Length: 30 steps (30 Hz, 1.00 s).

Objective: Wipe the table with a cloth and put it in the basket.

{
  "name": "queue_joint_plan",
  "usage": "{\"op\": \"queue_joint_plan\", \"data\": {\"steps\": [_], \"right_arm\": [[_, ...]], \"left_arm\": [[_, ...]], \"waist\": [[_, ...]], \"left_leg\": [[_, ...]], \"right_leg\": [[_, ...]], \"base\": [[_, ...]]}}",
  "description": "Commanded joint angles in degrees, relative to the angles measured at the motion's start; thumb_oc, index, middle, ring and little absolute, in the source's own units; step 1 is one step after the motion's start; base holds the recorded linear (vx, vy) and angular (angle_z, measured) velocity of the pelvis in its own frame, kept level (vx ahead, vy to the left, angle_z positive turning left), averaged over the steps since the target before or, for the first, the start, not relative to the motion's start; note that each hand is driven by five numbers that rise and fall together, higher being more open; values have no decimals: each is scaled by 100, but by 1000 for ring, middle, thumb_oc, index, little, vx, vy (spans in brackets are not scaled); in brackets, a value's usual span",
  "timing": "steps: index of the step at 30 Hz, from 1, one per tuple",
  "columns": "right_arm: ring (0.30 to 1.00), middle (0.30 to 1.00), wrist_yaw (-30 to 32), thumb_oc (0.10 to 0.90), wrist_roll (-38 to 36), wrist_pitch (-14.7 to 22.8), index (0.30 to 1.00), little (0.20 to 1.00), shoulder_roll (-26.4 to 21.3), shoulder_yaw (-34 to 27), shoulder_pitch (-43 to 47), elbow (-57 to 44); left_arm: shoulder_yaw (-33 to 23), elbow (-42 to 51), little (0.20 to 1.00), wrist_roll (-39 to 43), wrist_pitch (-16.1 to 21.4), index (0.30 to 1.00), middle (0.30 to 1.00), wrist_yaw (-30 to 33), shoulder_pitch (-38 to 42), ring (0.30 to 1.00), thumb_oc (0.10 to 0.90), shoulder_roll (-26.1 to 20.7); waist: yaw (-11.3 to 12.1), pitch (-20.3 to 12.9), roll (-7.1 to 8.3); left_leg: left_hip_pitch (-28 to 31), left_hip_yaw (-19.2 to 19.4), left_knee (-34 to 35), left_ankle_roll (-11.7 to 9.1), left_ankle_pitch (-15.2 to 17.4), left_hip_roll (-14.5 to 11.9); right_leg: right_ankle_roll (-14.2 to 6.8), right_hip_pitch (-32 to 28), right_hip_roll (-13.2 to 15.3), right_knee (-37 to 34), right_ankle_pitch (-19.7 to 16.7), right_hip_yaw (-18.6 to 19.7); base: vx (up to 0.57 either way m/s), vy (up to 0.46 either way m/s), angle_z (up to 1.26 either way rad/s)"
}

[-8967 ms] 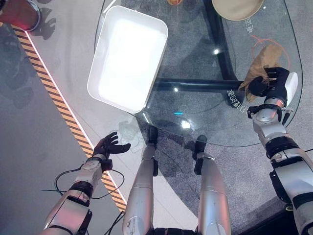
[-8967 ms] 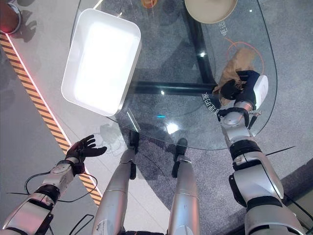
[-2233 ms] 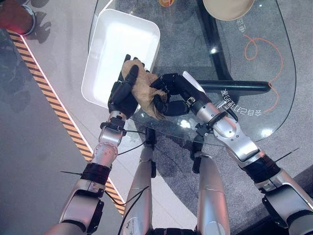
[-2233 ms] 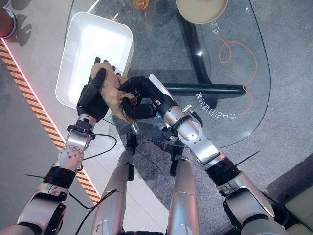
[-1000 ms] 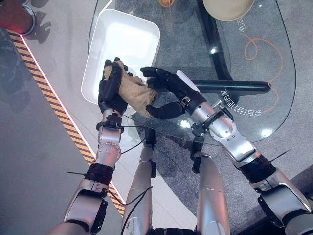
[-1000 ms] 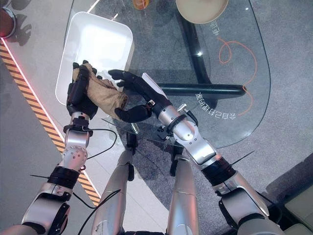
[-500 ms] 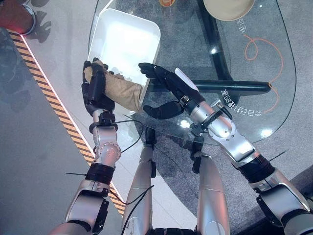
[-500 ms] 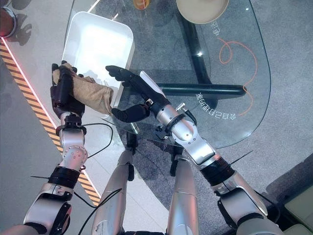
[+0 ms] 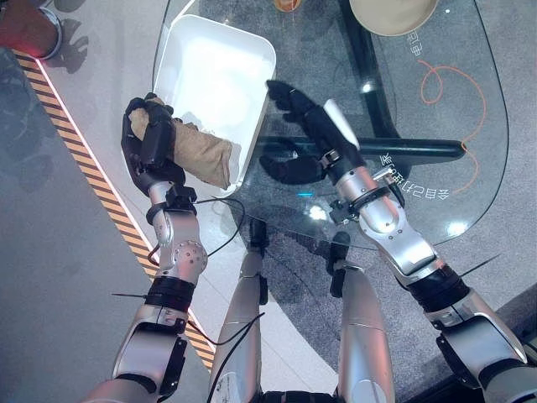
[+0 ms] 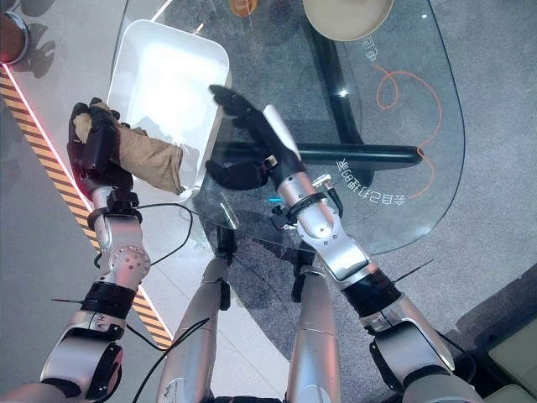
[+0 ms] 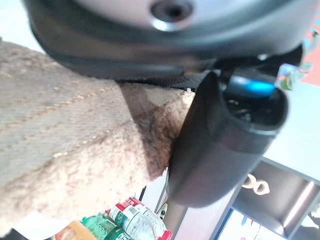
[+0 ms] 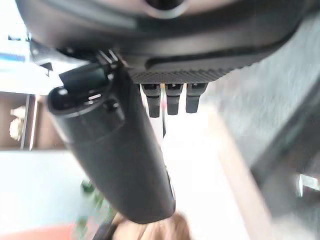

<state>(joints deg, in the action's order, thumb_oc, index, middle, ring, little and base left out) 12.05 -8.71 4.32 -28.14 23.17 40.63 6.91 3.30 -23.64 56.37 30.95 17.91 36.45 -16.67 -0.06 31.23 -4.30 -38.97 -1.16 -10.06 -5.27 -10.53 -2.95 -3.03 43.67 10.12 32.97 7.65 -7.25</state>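
Left hand point(image 9: 149, 143) is curled tight around one end of the cloth point(image 9: 197, 155). It holds the cloth up at the near left edge of the basket point(image 9: 252, 126), out past the left side of the table point(image 9: 453, 210). The hand itself is just outside the basket's left wall. The rest of the cloth sticks out from the hand toward the right and hangs over the basket's near corner. Whether the loose end touches the basket rim is hard to tell.

The cloth is brown and tan, like a small rough towel. It is bunched and folded into a thick roll. In the left wrist view the cloth point(image 11: 75, 145) looks fuzzy, with thin light lines woven across it, and it is pressed against the dark palm with the thumb point(image 11: 220, 145) next to its edge.

Right hand point(image 9: 306, 143) is over the glass table, just to the right of the basket. Its fingers are straight and spread out, and it holds nothing. It is apart from the cloth.

The basket is a white box with rounded corners and is bright inside. It sits on the left end of the glass table. A tan bowl point(image 9: 390, 15) sits at the far side of the table, and an orange printed line curls on the glass near it.
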Motion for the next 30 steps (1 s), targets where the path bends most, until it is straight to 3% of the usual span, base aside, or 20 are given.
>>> {"op": "queue_joint_plan", "data": {"steps": [1, 3, 8, 16, 22, 25, 30], "right_arm": [[900, 900, 798, 800, 316, 715, 900, 900, 104, -457, 207, -302], [900, 900, 1252, 800, -58, 800, 900, 900, -10, -716, -46, 167], [900, 900, 1985, 800, -202, 1116, 900, 900, -281, -1093, -308, 1164], [900, 900, 3050, 800, -335, 1250, 900, 900, -890, -1398, -199, 2838], [900, 900, 3610, 800, -508, 1349, 900, 900, -1178, -1579, -199, 3865], [900, 900, 3775, 800, -570, 1580, 900, 900, -1224, -1796, -275, 4486], [900, 900, 3829, 800, -871, 1602, 900, 900, -1264, -2046, -318, 5272]], "left_arm": [[-450, 651, 200, -815, 760, 300, 300, 108, 663, 300, 100, -576], [-488, 633, 200, -1022, 767, 300, 300, 239, 601, 300, 100, -690], [-466, 468, 200, -968, 639, 300, 300, 187, 594, 300, 100, -938], [-450, 25, 200, -871, 545, 300, 300, 95, 815, 300, 100, -1455], [-321, -233, 200, -820, 449, 300, 300, 156, 1102, 300, 100, -1856], [-265, -360, 200, -744, 403, 300, 300, 113, 1159, 300, 100, -1968], [-138, -587, 200, -777, 273, 300, 300, 179, 1365, 300, 100, -2172]], "waist": [[26, -143, 253], [-23, -143, 247], [-80, -143, 230], [-100, -143, 199], [-126, -143, 184], [-122, -143, 175], [-125, -143, 171]], "left_leg": [[267, 439, -731, 217, 1138, 337], [300, 459, -711, 226, 1164, 322], [349, 490, -745, 254, 1246, 310], [389, 542, -762, 266, 1302, 250], [340, 573, -749, 271, 1268, 192], [385, 561, -785, 277, 1339, 177], [377, 572, -863, 299, 1379, 148]], "right_leg": [[-174, -482, -129, -1085, -512, -192], [-175, -483, -137, -1092, -507, -131], [-182, -495, -138, -1062, -489, -60], [-191, -493, -182, -1022, -482, -23], [-172, -447, -231, -1026, -516, 6], [-183, -496, -240, -981, -446, 14], [-175, -513, -243, -948, -430, 3]], "base": [[0, 0, 0], [0, 0, 0], [1, 3, -4], [5, -8, -6], [1, -4, -9], [11, -17, -3], [2, -6, 0]]}}
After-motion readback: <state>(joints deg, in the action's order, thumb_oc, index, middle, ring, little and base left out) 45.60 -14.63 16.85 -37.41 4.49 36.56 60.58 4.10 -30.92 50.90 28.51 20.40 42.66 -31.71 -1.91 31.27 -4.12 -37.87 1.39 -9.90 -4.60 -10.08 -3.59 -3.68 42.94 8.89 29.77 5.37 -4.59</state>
